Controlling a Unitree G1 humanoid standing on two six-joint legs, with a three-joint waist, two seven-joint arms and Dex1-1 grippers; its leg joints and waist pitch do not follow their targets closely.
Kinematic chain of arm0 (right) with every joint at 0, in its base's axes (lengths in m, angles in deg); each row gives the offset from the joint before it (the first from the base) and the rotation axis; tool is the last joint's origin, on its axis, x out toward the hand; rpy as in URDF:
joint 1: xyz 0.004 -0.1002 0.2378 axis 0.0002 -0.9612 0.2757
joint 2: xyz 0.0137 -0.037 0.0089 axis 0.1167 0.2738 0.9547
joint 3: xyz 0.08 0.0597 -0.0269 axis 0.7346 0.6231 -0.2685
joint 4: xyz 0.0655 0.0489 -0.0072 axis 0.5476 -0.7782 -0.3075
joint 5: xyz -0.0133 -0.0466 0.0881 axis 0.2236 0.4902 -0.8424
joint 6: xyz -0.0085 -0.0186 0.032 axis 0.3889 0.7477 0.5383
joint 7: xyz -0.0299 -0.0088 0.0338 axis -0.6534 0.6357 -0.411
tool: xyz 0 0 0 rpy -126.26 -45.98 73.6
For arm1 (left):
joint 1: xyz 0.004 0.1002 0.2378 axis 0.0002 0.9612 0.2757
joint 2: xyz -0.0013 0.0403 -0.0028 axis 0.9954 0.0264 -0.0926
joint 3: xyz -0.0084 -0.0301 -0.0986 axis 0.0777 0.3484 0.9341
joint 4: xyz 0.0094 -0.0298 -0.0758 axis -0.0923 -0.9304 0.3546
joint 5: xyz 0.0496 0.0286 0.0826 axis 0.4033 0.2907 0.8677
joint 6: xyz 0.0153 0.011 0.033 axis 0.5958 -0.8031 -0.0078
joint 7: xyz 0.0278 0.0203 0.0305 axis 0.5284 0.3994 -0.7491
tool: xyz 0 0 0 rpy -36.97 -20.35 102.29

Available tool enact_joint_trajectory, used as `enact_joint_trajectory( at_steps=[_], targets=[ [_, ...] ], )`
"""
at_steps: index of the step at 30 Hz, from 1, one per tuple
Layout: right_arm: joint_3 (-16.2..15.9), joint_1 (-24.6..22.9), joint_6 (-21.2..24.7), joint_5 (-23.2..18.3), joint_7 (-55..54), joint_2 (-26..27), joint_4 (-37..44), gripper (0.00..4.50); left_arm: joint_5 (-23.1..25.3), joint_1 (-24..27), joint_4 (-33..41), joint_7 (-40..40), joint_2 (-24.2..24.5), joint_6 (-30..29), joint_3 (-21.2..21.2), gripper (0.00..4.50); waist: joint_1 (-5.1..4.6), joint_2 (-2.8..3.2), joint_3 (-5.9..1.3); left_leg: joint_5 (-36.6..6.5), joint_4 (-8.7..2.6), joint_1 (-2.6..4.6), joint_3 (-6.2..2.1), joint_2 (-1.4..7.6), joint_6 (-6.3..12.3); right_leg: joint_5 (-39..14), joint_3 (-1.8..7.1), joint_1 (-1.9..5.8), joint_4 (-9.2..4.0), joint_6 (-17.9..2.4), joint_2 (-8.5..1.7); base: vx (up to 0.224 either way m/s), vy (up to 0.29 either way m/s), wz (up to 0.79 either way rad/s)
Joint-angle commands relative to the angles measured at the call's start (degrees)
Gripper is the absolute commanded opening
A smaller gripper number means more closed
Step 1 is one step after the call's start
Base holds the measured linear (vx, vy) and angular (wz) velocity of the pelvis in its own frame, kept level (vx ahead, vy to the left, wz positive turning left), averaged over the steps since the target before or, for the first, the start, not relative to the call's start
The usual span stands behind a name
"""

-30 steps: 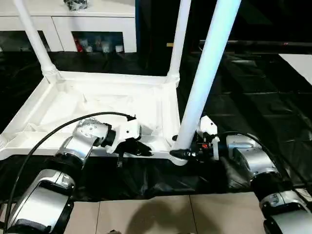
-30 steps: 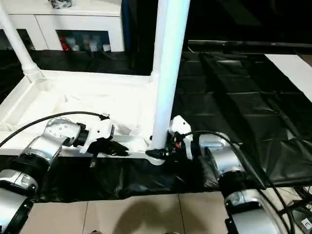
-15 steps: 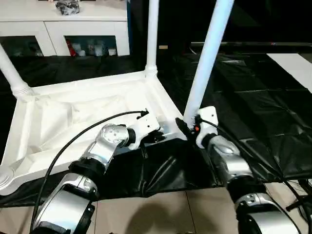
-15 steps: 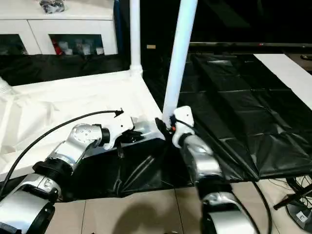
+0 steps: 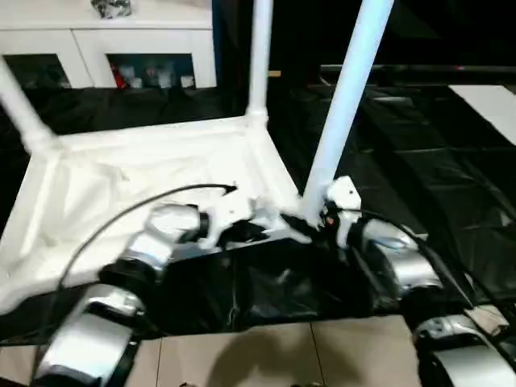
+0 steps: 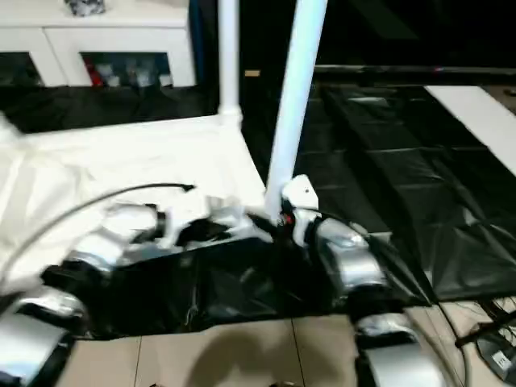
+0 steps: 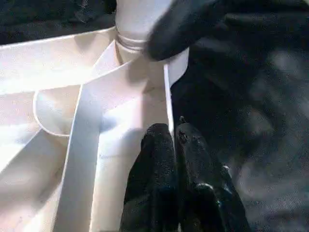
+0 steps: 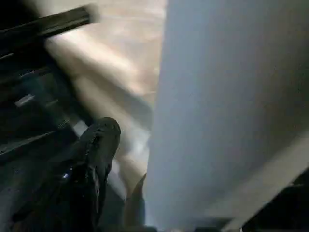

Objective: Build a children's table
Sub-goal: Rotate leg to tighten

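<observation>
White moulded plastic makes up the upturned children's table (image 5: 145, 161), its ribbed rectangular top lying face-down on the large table under crinkled glossy black sheeting (image 5: 419, 161), with smooth tapered tube legs rising from the round corner sockets. At the far left one leg (image 5: 20, 109) slants up; further along, the far-corner leg (image 5: 260, 56) stands straight.

Moving right along the near rim, the left gripper (image 7: 173, 137) rests with its two matte black fingers pinching the thin upright edge wall of the top, one on each side, just short of the corner socket. The wrist view shows stiff, flat ribs fanning out from that socket.

Next comes the near-right leg (image 5: 343, 105), a pale, slightly glossy tube seated in its socket and leaning a little. The right gripper (image 5: 310, 219) sits at its base; one black finger (image 8: 89, 159) shows beside the tube, but whether the jaws clasp it or stand clear I cannot tell.

The risk, as I judge it: if this leg is only partly seated, it could tip out of the socket. The light top could also skid on the slick sheeting under a sideways push.
</observation>
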Motion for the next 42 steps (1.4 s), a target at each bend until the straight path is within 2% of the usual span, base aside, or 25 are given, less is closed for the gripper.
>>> enact_joint_trajectory(
  at_steps=[1,5,7,8,11,15,18,21,23,24,25,27,29,30,31,33,35,36,37,39,42],
  targets=[
    [-4.7,-0.9,2.5,0.0,9.6,-0.7,0.8,3.26,0.6,-0.9,0.2,3.3,0.8,1.3,-1.6,0.00,0.28,-0.11,-3.59,-10.6,-2.85,-0.08,-0.29,1.82,6.83,-7.7,2.86,3.40,-2.62,-14.6,-3.13,0.000,0.000,0.00],
    [-6.1,-0.7,5.0,-0.4,15.4,-2.3,1.3,3.18,0.0,-1.7,-0.5,5.3,2.1,1.3,-1.3,0.00,0.74,-0.08,-3.29,-13.3,-3.05,0.36,-0.25,1.91,5.25,-13.3,2.94,3.08,-3.22,-13.7,-3.24,0.000,0.000,0.00],
    [-6.5,-0.5,5.1,-0.3,16.5,-2.5,1.3,2.79,-0.3,-2.0,-0.7,6.0,2.3,1.3,-1.2,0.00,1.00,-0.12,-3.17,-15.0,-3.17,0.50,-0.28,1.96,3.89,-16.7,2.99,2.90,-3.54,-12.7,-3.39,0.000,0.000,0.00],
    [-6.8,-0.4,5.3,-0.2,17.2,-2.6,1.2,2.79,-0.5,-2.1,-0.8,6.3,2.4,1.3,-1.2,0.00,1.09,-0.15,-3.16,-15.2,-3.26,0.50,-0.38,1.95,3.29,-18.0,2.98,2.92,-3.64,-12.1,-3.43,0.000,0.000,0.00],
    [-7.4,-0.3,5.9,-0.6,18.9,-2.9,1.5,2.61,-0.9,-2.5,-1.4,7.6,2.8,1.4,-1.3,0.00,1.16,-0.12,-3.19,-15.2,-3.25,0.61,-0.36,1.94,3.05,-18.2,3.02,2.80,-3.68,-11.8,-3.38,0.000,0.000,0.00],
    [-7.4,-0.4,6.8,-1.0,19.7,-2.8,2.3,2.34,-0.7,-2.8,-1.9,8.4,3.0,1.7,-1.2,0.00,1.17,-0.12,-3.39,-13.6,-3.21,0.36,-0.42,1.88,3.17,-15.3,3.00,3.09,-3.29,-12.2,-3.30,0.000,0.000,0.00],
    [-6.6,-1.5,8.3,-2.0,18.9,-2.1,3.9,2.15,-0.7,-2.8,-2.0,6.9,2.7,1.4,-0.8,0.00,1.23,-0.16,-3.39,-13.2,-3.15,0.32,-0.36,1.83,3.47,-14.6,2.99,3.13,-3.23,-12.4,-3.34,0.000,0.000,0.00],
    [-4.7,-2.6,9.8,-2.8,14.3,-0.8,4.4,2.08,0.2,-2.6,-2.0,1.8,1.3,0.4,-0.5,0.00,1.34,-0.14,-3.29,-13.8,-3.20,0.39,-0.37,1.87,3.09,-16.2,2.98,3.03,-3.45,-11.9,-3.37,0.000,0.000,0.00],
    [-1.9,-3.4,10.8,-3.6,7.3,1.3,3.4,2.04,1.0,-1.9,-1.6,-3.1,-0.8,-1.3,-0.4,0.00,1.35,-0.03,-3.06,-16.0,-3.34,0.69,-0.49,1.83,2.23,-20.9,2.91,2.76,-4.05,-10.7,-3.49,0.000,0.000,0.00],
    [-1.3,-3.4,9.7,-2.9,3.9,2.0,2.8,2.03,1.3,-1.6,-1.3,-4.6,-1.4,-1.8,-0.5,0.00,1.18,-0.09,-2.98,-16.3,-3.41,0.72,-0.48,1.88,1.87,-21.6,3.01,2.64,-4.14,-10.4,-3.46,0.000,0.000,0.00],
    [-0.7,-3.4,8.1,-1.9,-0.2,2.8,2.0,2.02,1.6,-1.3,-0.9,-6.2,-2.2,-2.2,-0.5,0.00,0.77,-0.09,-2.85,-18.3,-3.49,1.07,-0.73,1.74,0.63,-25.1,2.98,2.19,-4.58,-9.5,-3.65,0.000,0.000,0.00],
    [0.7,-3.3,7.4,-0.4,-9.7,5.4,-0.2,2.00,1.6,-0.2,0.2,-8.8,-5.4,-4.0,-0.8,0.00,0.31,-0.05,-2.79,-19.0,-3.64,0.72,-0.98,1.60,0.25,-27.3,2.84,2.44,-4.82,-8.4,-3.63,0.000,0.000,0.00],
    [1.0,-2.9,6.5,0.8,-14.4,6.8,-1.4,1.97,1.8,0.1,0.5,-10.3,-7.0,-4.7,-1.1,0.00,-0.19,-0.07,-2.76,-20.7,-3.65,1.01,-1.23,1.53,0.07,-30.6,2.62,2.14,-5.46,-6.7,-3.68,0.000,0.000,0.00],
    [1.1,-2.8,6.4,0.9,-15.8,7.4,-1.8,1.97,1.8,0.1,0.7,-10.8,-7.7,-5.0,-1.2,0.00,-0.38,0.41,-2.70,-21.1,-3.68,1.00,-1.25,1.50,0.00,-30.5,2.65,2.07,-5.50,-6.7,-3.66,0.000,0.000,0.00],
    [1.7,-1.4,6.4,1.9,-23.1,10.1,-3.6,1.96,2.4,0.0,0.5,-13.5,-10.2,-6.1,-1.7,0.00,-0.83,0.18,-2.66,-22.1,-3.65,0.82,-1.34,1.38,-0.06,-31.0,2.48,2.09,-5.62,-6.5,-3.54,0.000,0.000,0.00],
    [2.2,-0.7,6.4,1.8,-25.4,11.6,-4.3,1.96,2.8,-0.3,0.2,-14.5,-11.3,-6.3,-2.0,0.00,-1.51,0.21,-2.67,-23.6,-3.52,0.90,-1.48,1.18,0.03,-33.0,2.27,1.89,-5.92,-5.8,-3.46,0.000,0.000,0.00],
    [2.6,1.9,7.2,2.4,-30.4,14.5,-6.5,1.96,3.4,-1.3,-0.7,-17.2,-13.3,-6.8,-2.3,0.00,-1.70,0.42,-2.68,-24.4,-3.40,1.03,-1.56,1.01,0.37,-33.8,2.14,1.72,-6.24,-5.2,-3.45,0.000,0.000,0.00],
    [2.7,2.3,7.3,2.5,-31.0,14.9,-6.8,1.96,3.6,-1.4,-0.8,-17.6,-13.5,-6.8,-2.4,0.00,-1.70,0.42,-2.68,-24.4,-3.40,1.03,-1.56,1.01,0.37,-33.8,2.14,1.72,-6.24,-5.2,-3.45,0.000,0.000,0.00],
    [1.6,3.4,5.9,4.3,-32.3,15.5,-7.9,1.96,4.0,-1.8,-0.9,-18.5,-13.9,-7.0,-2.6,0.00,-2.16,0.24,-2.67,-25.0,-3.33,0.94,-1.57,0.87,0.54,-34.3,2.00,1.63,-6.35,-4.9,-3.29,0.000,0.000,0.00],
    [1.1,3.9,4.6,5.2,-32.7,15.5,-8.3,2.51,4.1,-2.0,-0.8,-18.7,-13.9,-7.1,-2.5,0.00,-2.45,0.23,-2.54,-25.8,-3.23,0.95,-1.60,0.79,0.91,-35.5,1.82,1.52,-6.66,-4.5,-3.34,0.000,0.000,0.00],
    [2.5,4.1,3.6,3.1,-29.8,14.9,-8.0,2.67,4.1,-2.0,-0.4,-17.6,-12.8,-6.3,-2.1,0.00,-2.45,0.23,-2.61,-25.7,-3.27,0.89,-1.63,0.90,1.41,-35.4,1.85,1.53,-6.71,-4.4,-3.40,0.000,0.000,0.00]
  ],
)
